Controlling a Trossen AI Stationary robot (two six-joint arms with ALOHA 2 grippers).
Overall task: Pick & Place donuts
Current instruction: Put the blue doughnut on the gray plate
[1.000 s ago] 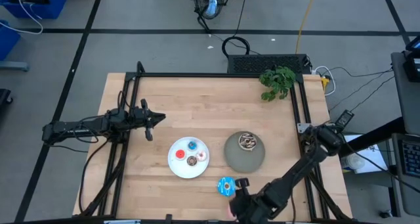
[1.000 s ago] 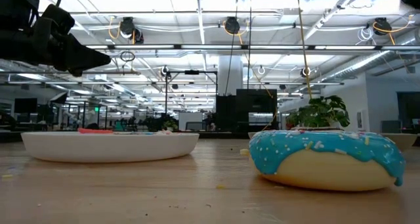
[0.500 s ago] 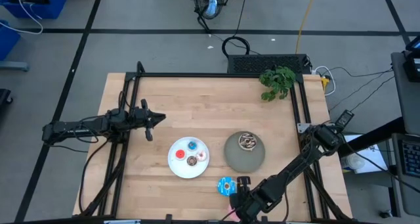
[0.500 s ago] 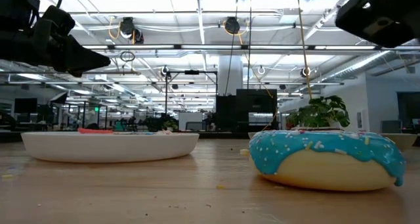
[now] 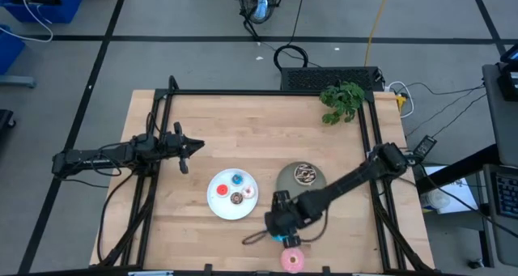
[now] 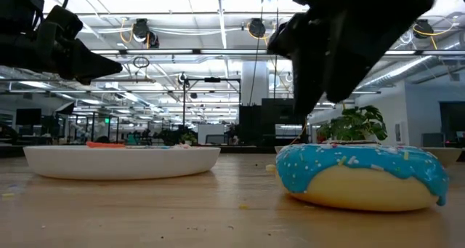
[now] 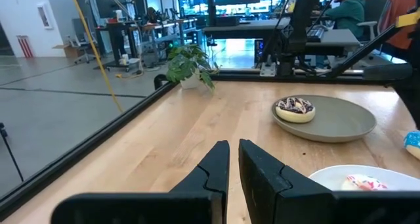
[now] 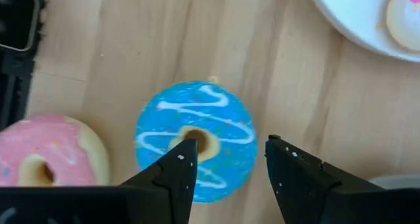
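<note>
The blue-iced donut [image 8: 195, 140] lies flat on the table [image 5: 243, 122] near its near edge, large in the low view [image 6: 360, 177]. My right gripper [image 8: 230, 161] hovers over it, pointing down and open, one finger above the donut's hole and the other past its rim. The pink-iced donut [image 5: 291, 261] lies at the near edge. Four tiny donuts sit on the white plate [image 5: 218, 207]. The chocolate sprinkled donut [image 5: 305, 174] sits on the grey plate [image 5: 312, 197]. My left gripper [image 5: 184, 150] waits shut over the table's left side.
A potted plant [image 5: 341, 100] stands at the far right corner. A black frame [image 5: 267, 92] runs along the table's left, far and right sides. A black device [image 8: 16, 27] sits near the pink-iced donut [image 8: 46, 159]. Bare wood spreads across the table's far half.
My right gripper has swung up from the table's near edge toward the far side and now stands over the blue-iced donut. The pink-iced donut, covered by the gripper before, now shows at the near edge.
</note>
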